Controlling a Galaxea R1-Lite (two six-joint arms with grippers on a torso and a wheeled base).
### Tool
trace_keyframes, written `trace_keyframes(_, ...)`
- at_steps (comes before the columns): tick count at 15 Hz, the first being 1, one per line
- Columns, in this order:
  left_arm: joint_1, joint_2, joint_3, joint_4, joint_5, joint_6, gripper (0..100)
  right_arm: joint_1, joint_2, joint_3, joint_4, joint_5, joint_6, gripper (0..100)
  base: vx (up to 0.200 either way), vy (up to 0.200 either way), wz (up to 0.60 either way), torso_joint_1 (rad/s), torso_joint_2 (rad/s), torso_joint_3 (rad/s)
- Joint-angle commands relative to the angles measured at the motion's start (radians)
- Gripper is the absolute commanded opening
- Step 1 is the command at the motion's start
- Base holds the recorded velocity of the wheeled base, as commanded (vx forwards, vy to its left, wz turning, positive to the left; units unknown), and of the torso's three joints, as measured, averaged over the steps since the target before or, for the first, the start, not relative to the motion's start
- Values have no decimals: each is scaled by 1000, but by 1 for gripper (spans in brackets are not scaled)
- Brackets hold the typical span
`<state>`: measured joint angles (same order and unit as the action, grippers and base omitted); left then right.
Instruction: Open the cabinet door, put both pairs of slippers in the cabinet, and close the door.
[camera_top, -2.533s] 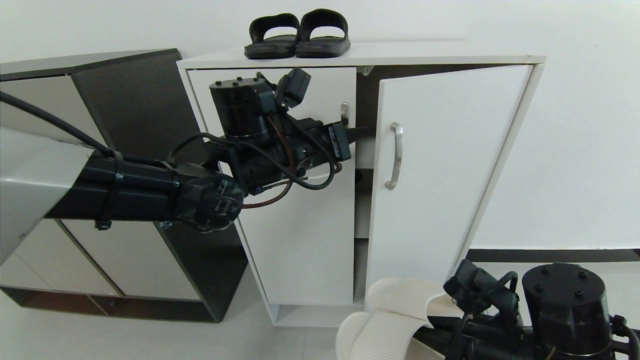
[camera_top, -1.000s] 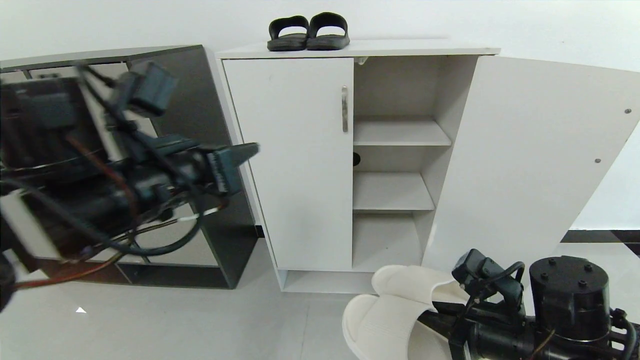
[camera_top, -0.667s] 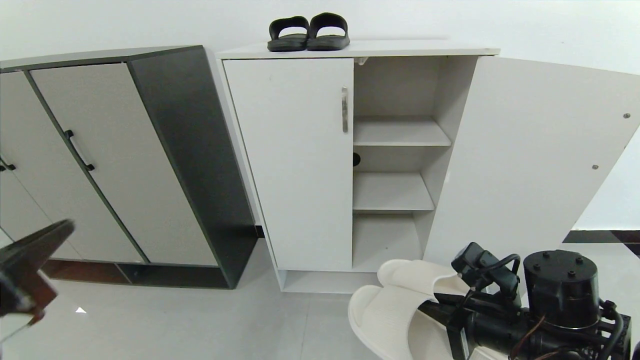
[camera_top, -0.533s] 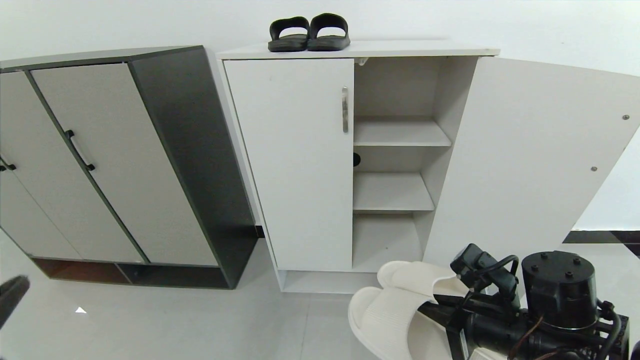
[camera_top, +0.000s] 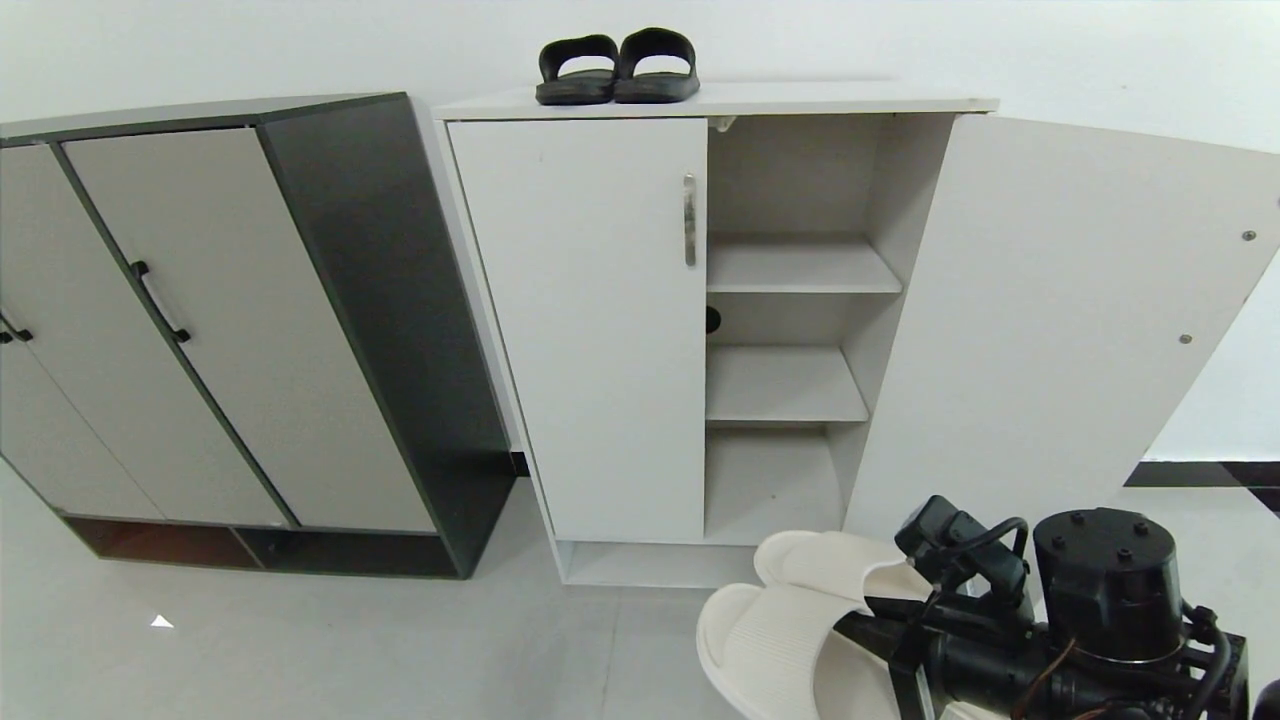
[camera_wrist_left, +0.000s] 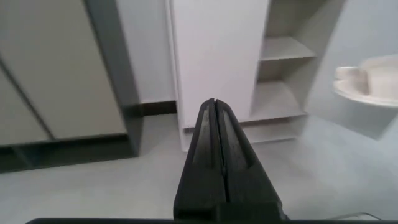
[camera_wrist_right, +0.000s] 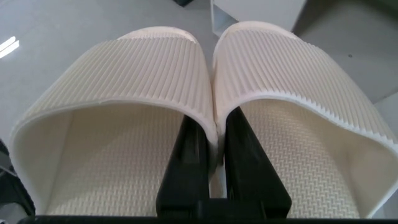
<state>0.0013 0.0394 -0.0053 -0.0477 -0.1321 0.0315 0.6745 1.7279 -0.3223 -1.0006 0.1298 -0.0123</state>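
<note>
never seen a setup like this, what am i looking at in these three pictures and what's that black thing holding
It is a two-armed robot on wheels. The wide picture comes from a camera on its head. It faces a white cabinet whose right door stands open, showing its shelves. On top sit black slippers. The other two pictures come from a camera on each wrist. The right gripper pinches the touching sides of a pair of white slippers, held low in front of the cabinet. The left gripper is shut, holding nothing, above the floor.
</note>
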Motion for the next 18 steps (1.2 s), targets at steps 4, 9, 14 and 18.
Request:
trace_keyframes(4, 0, -38, 5, 48, 249, -1, 0, 5, 7, 2, -7, 1, 2, 0, 0, 0, 0, 0, 0, 0)
trace_keyframes(9, 0, -38, 5, 46, 169, -18, 0, 30, 105, -129, -19, -151, 74, 0, 0, 0, 0, 0, 0, 0)
trace_keyframes(14, 0, -38, 5, 46, 169, -19, 0, 77, 292, -337, -19, -572, 181, 0, 0, 0, 0, 0, 0, 0)
trace_keyframes(18, 0, -38, 5, 46, 169, -19, 0, 85, 414, -494, -19, -794, 183, 0, 0, 0, 0, 0, 0, 0)
